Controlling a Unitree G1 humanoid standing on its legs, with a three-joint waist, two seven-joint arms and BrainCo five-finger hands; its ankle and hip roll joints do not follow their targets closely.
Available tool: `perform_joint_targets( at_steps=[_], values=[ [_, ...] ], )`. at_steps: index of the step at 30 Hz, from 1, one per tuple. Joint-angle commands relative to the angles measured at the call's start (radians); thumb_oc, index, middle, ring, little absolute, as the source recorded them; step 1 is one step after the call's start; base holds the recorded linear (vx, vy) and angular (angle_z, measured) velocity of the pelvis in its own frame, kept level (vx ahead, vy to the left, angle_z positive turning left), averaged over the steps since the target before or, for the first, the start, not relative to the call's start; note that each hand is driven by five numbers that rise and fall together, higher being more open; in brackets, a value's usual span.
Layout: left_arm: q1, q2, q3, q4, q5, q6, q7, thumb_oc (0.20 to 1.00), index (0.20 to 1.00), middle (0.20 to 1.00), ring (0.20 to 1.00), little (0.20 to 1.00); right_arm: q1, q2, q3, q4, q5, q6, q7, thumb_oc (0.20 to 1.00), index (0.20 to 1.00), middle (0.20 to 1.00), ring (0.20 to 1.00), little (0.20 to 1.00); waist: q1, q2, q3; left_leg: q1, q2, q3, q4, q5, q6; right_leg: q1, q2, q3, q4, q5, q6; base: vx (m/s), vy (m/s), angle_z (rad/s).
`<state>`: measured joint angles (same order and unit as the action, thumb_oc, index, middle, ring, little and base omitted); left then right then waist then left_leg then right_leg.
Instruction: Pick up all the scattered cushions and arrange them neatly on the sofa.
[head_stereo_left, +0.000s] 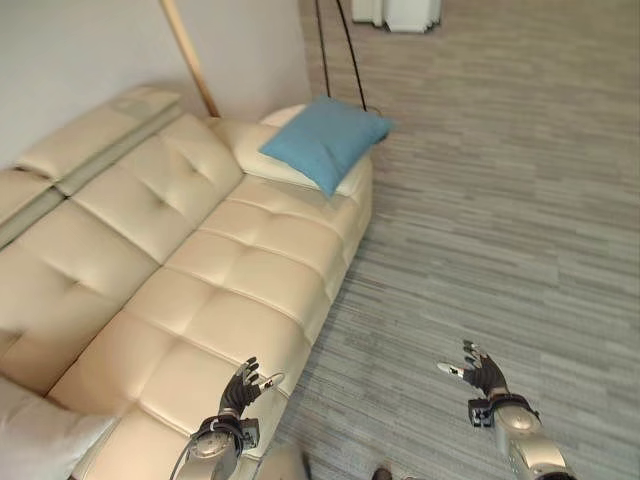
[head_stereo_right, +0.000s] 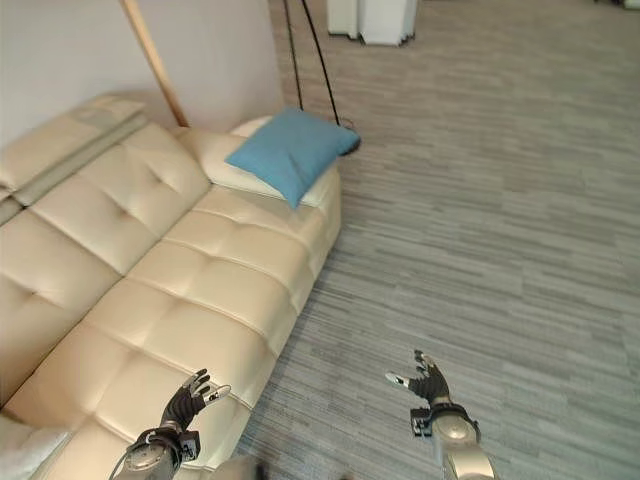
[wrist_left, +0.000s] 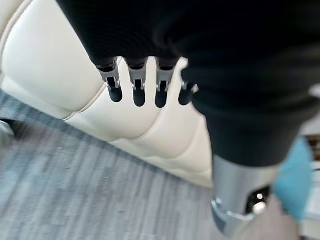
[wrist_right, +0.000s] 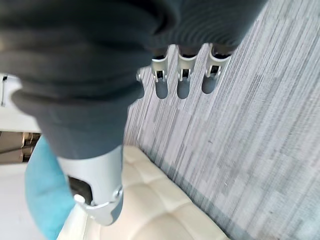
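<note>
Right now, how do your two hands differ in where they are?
The left hand hovers over the sofa's front seat edge; the right hand hovers over bare grey floor. The left is nearer the blue cushion, the right farther. Both are open and empty.

The left hand (head_stereo_left: 240, 388) is held low and out in front with its fingers straight and empty. The right hand (head_stereo_left: 481, 372) is beside it, well apart, fingers spread and empty too.
</note>
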<state>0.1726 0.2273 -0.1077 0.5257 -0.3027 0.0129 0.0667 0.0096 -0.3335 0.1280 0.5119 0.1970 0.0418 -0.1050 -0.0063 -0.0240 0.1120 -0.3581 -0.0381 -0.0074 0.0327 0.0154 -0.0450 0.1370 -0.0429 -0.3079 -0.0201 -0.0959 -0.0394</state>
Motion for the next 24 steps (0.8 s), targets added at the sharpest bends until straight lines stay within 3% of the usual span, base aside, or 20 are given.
perform_joint_targets(
  at_steps=[1,2,4,6,7,11,13,14,15,16,17,18,19,21,23,24],
  values=[
    [-0.087,0.056,0.025,-0.039,-0.012,-0.049,0.028,1.000,1.000,1.000,1.000,1.000,-0.043,-0.039,-0.015,-0.006,0.007,-0.058,-0.014,1.000,1.000,1.000,1.000,1.000,0.041,0.028,0.053,0.124,0.045,-0.022,0.037,0.066,-0.039,-0.091,-0.014,0.068,-0.027,0.037,0.113,0.26,0.073,-1.40],
    [-0.091,0.059,0.026,-0.042,-0.013,-0.053,0.032,1.000,1.000,1.000,1.000,1.000,-0.047,-0.035,-0.016,0.003,0.012,-0.057,-0.020,1.000,1.000,1.000,1.000,1.000,0.050,0.037,0.065,0.091,0.031,-0.019,0.013,0.090,-0.046,-0.081,0.002,0.096,-0.026,0.024,0.113,0.26,0.126,-1.79],
    [-0.077,0.057,0.024,-0.034,-0.006,-0.053,0.024,1.000,1.000,1.000,1.000,1.000,-0.037,-0.029,-0.020,0.017,0.000,-0.051,-0.016,1.000,1.000,1.000,1.000,1.000,0.052,0.052,0.049,0.142,0.037,0.001,-0.048,0.102,-0.032,-0.044,0.015,0.143,-0.027,-0.007,0.118,0.40,0.232,-1.52],
    [-0.078,0.072,0.015,-0.027,0.008,-0.050,0.018,1.000,1.000,1.000,1.000,1.000,-0.032,-0.018,-0.028,0.027,0.003,-0.051,-0.016,1.000,1.000,1.000,1.000,1.000,0.042,0.037,0.031,0.163,0.032,0.015,-0.041,0.088,-0.019,-0.033,-0.001,0.152,-0.015,-0.021,0.122,0.38,0.195,-0.55],
    [-0.072,0.092,0.022,-0.034,0.010,-0.045,0.014,1.000,1.000,1.000,1.000,1.000,-0.032,-0.005,-0.024,0.044,-0.002,-0.050,-0.005,1.000,1.000,1.000,1.000,1.000,0.041,0.014,0.017,0.189,0.025,0.038,-0.028,0.054,0.009,-0.036,-0.020,0.170,0.015,-0.028,0.131,0.29,0.136,-0.43],
    [-0.069,0.110,0.035,-0.043,0.015,-0.039,0.015,1.000,1.000,1.000,1.000,1.000,-0.035,0.009,-0.017,0.057,-0.021,-0.042,0.007,1.000,1.000,1.000,1.000,1.000,0.053,-0.005,0.012,0.212,0.020,0.063,-0.015,0.013,0.039,-0.066,-0.033,0.180,0.112,-0.040,0.153,0.19,0.099,-0.17],
    [-0.067,0.120,0.047,-0.046,0.021,-0.036,0.020,1.000,1.000,1.000,1.000,1.000,-0.031,0.022,-0.016,0.055,-0.035,-0.034,0.020,1.000,1.000,1.000,1.000,1.000,0.050,-0.005,0.021,0.245,0.024,0.091,-0.011,-0.016,0.062,-0.157,-0.052,0.167,0.299,-0.010,0.202,0.23,0.133,-0.01],
    [-0.065,0.121,0.051,-0.048,0.019,-0.036,0.022,1.000,1.000,1.000,1.000,1.000,-0.024,0.034,-0.018,0.058,-0.042,-0.034,0.024,1.000,1.000,1.000,1.000,1.000,0.042,0.010,0.037,0.304,0.029,0.122,-0.032,-0.042,0.078,-0.269,-0.106,0.102,0.439,0.067,0.232,0.24,0.116,0.22],
    [-0.065,0.121,0.051,-0.048,0.019,-0.036,0.022,1.000,1.000,1.000,1.000,1.000,-0.024,0.034,-0.018,0.058,-0.043,-0.034,0.025,1.000,1.000,1.000,1.000,1.000,0.042,0.009,0.038,0.306,0.028,0.121,-0.033,-0.042,0.078,-0.269,-0.108,0.102,0.441,0.065,0.232,0.29,0.085,-0.04],
    [-0.065,0.119,0.052,-0.052,0.018,-0.033,0.019,1.000,1.000,1.000,1.000,1.000,-0.029,0.034,-0.021,0.060,-0.042,-0.032,0.025,1.000,1.000,1.000,1.000,1.000,0.040,0.014,0.042,0.323,0.031,0.125,-0.040,-0.053,0.076,-0.285,-0.124,0.072,0.402,0.058,0.217,0.23,-0.054,0.08],
    [-0.068,0.117,0.045,-0.058,0.018,-0.031,0.011,1.000,1.000,1.000,1.000,1.000,-0.037,0.028,-0.024,0.060,-0.039,-0.029,0.023,1.000,1.000,1.000,1.000,1.000,0.032,0.019,0.050,0.343,0.033,0.124,-0.044,-0.068,0.068,-0.302,-0.138,0.036,0.283,0.070,0.199,0.23,-0.054,-0.07],
    [-0.068,0.117,0.045,-0.058,0.018,-0.031,0.011,1.000,1.000,1.000,1.000,1.000,-0.037,0.028,-0.024,0.060,-0.039,-0.029,0.023,1.000,1.000,1.000,1.000,1.000,0.032,0.019,0.050,0.343,0.033,0.124,-0.044,-0.068,0.068,-0.302,-0.138,0.036,0.283,0.070,0.199,0.32,-0.144,0.08],
    [-0.078,0.119,0.041,-0.047,0.020,-0.032,0.011,1.000,1.000,1.000,1.000,1.000,-0.039,0.028,-0.035,0.065,-0.034,-0.029,0.012,1.000,1.000,1.000,1.000,1.000,0.021,0.013,0.061,0.370,0.030,0.115,-0.043,-0.087,0.056,-0.328,-0.142,0.026,0.140,0.117,0.206,0.27,-0.148,-0.01],
    [-0.094,0.117,0.039,-0.043,0.031,-0.042,0.013,1.000,1.000,1.000,1.000,1.000,-0.030,0.035,-0.046,0.055,-0.032,-0.028,0.007,1.000,1.000,1.000,1.000,1.000,0.006,0.005,0.066,0.402,0.034,0.102,-0.047,-0.107,0.038,-0.340,-0.150,0.022,0.030,0.174,0.227,0.38,-0.225,0.15],
    [-0.095,0.111,0.038,-0.040,0.038,-0.044,0.012,1.000,1.000,1.000,1.000,1.000,-0.021,0.040,-0.045,0.054,-0.027,-0.032,0.006,1.000,1.000,1.000,1.000,1.000,-0.001,-0.007,0.053,0.424,0.029,0.101,-0.048,-0.127,0.034,-0.320,-0.154,0.016,0.019,0.195,0.223,0.42,-0.238,0.37],
    [-0.098,0.102,0.037,-0.037,0.022,-0.042,0.016,1.000,1.000,1.000,1.000,1.000,-0.019,0.033,-0.044,0.054,-0.010,-0.038,0.005,1.000,1.000,1.000,1.000,1.000,-0.009,-0.007,0.033,0.452,0.060,0.090,-0.042,-0.146,0.019,-0.300,-0.141,0.011,0.030,0.194,0.208,0.40,-0.235,0.56]
  ],
)
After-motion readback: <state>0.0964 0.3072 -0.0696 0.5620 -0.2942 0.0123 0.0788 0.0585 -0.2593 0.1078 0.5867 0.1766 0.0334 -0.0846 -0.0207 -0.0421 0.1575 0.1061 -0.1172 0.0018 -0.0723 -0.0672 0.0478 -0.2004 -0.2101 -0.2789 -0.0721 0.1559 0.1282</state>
